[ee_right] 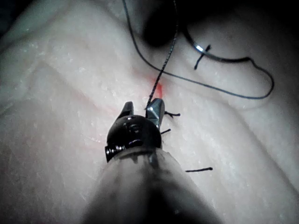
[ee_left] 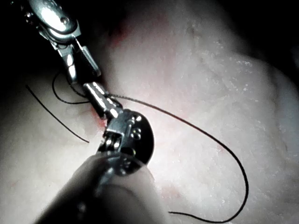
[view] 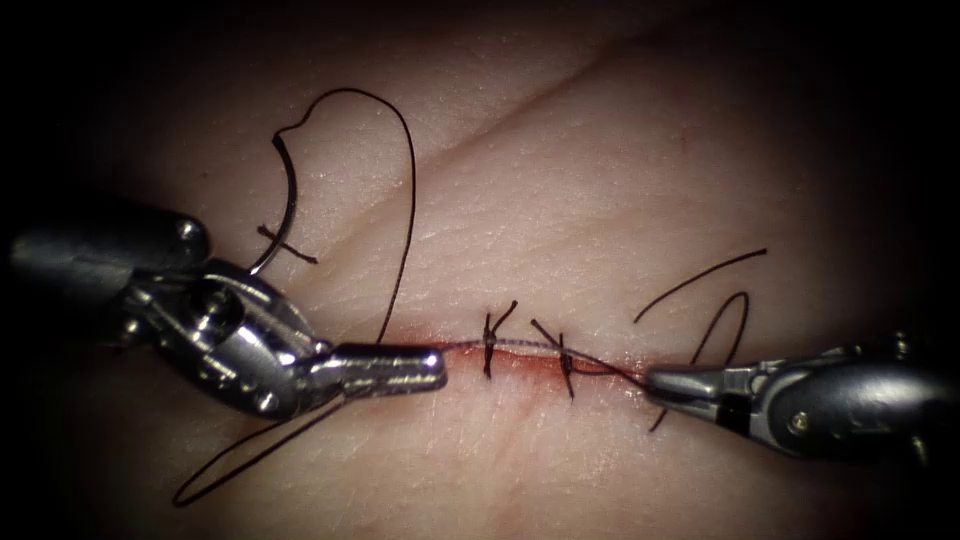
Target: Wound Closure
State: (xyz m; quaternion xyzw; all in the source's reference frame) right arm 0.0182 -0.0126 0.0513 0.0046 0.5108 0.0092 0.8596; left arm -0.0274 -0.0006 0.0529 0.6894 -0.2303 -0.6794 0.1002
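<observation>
The tissue [view: 620,170] has a cut [view: 530,365] running left to right, with two dark stitches [view: 489,342] across it. My left tool [view: 432,366] lies at the cut's left end, jaws shut on the thread [view: 600,365]. That thread runs taut along the cut to my right tool [view: 655,381], which is open at the cut's right end. The curved needle [view: 288,200] lies free on the tissue, left of the cut and above the left tool, held by neither tool. In the right wrist view, thread [ee_right: 166,60] rises from the right tool [ee_right: 141,111]; the needle [ee_right: 212,56] lies beyond.
A long thread loop [view: 408,170] arcs from the needle down to the left tool, and another loop [view: 230,465] trails below it. A short cut piece [view: 287,246] crosses the needle. Loose thread ends [view: 700,282] curl above the right tool. Red fluid [view: 520,380] stains the cut.
</observation>
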